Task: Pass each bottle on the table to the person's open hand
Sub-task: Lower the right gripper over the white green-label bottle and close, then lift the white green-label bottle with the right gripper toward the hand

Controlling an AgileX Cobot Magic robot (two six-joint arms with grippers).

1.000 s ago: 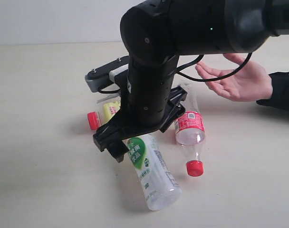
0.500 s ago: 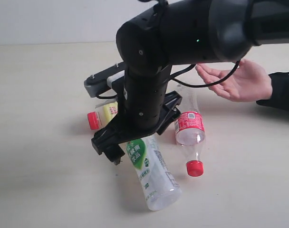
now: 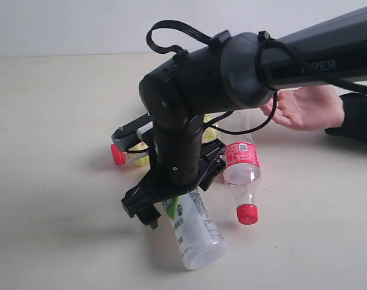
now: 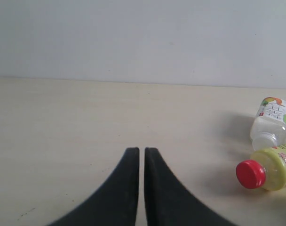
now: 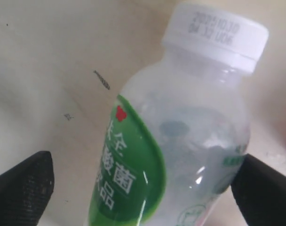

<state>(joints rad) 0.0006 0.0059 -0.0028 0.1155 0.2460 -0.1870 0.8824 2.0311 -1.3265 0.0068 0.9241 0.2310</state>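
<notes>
1. Reading the exterior view as a clock face, the green bottle [image 3: 192,232] is lying on its side on the worktop [image 3: 51,229] at six o'clock.
2. The right end effector [image 3: 177,193] is hanging right over it, released. Its jaws are spread wide and straddling the body. In the wrist view, one finger is standing off each flank, and neither is touching as far as I can tell.
3. The left end effector [image 4: 142,155] is sitting clenched on nothing, out of the action. The yellow bottle [image 4: 274,169] and a fourth bottle [image 4: 272,122] are lying off to one side of it.
4. The red bottle [image 3: 241,172] is lying at four o'clock, just beside the green one. The yellow one is peeking out at nine o'clock, half hidden behind the arm [image 3: 189,90].
5. The hand [image 3: 310,107] is waiting between two and three o'clock, palm up and well apart from the green bottle. The arm is covering part of it.
6. Here's the danger: it's a round, slick bottle lying loose. If the jaws are closing off-centre, it is likely rolling or squirting out sideways.
7. The far finger is working close to the red bottle, so one nudge could send that one rolling across the worktop.
8. Thin clear plastic is looking crushable, so a hard squeeze may buckle it.
9. The carry is heading straight over the red bottle. A loose grip or an early release short of the palm risks a drop.
</notes>
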